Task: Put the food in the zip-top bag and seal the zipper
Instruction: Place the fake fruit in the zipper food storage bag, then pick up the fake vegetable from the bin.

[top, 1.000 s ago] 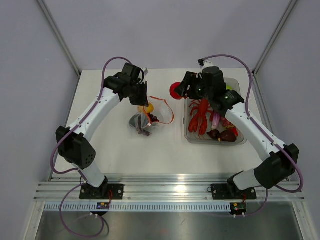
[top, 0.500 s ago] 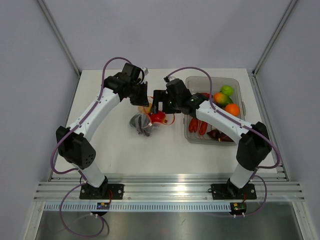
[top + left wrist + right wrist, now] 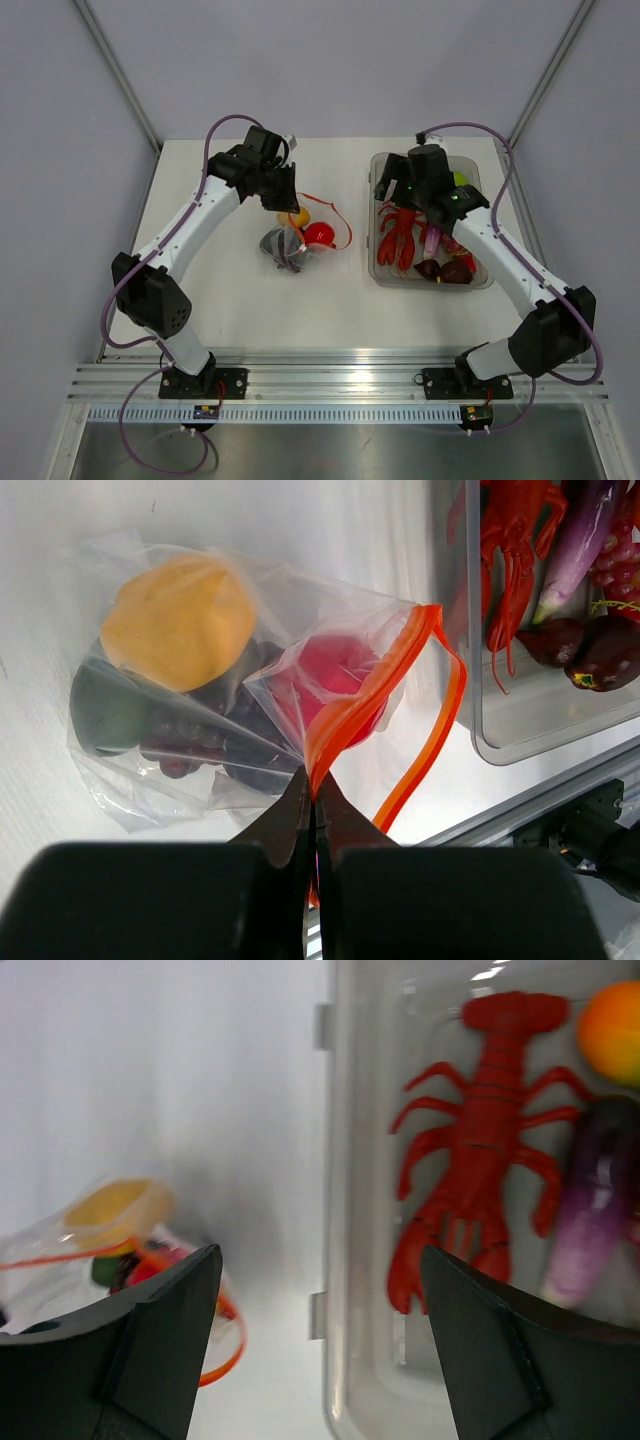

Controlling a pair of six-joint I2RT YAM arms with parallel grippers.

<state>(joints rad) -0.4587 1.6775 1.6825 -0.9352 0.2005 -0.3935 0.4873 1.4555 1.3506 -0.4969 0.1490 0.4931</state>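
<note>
Clear plastic tub (image 3: 432, 285) on the table (image 3: 250, 300) holds a red lobster (image 3: 490, 1130), a purple eggplant (image 3: 590, 1200) and an orange fruit (image 3: 612, 1030). Beside it lies the floppy see-through bag (image 3: 130, 790) with yellow, red, green and dark food (image 3: 180, 620) inside. Its orange zipper (image 3: 420, 730) gapes open. The left hand (image 3: 315, 790) pinches the zipper tight. The right hand (image 3: 320, 1260) is spread wide and empty.

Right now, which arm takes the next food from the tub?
Right. The right end effector is open, empty, over the tub's edge beside the lobster; the left end effector is shut on the zipper.
</note>
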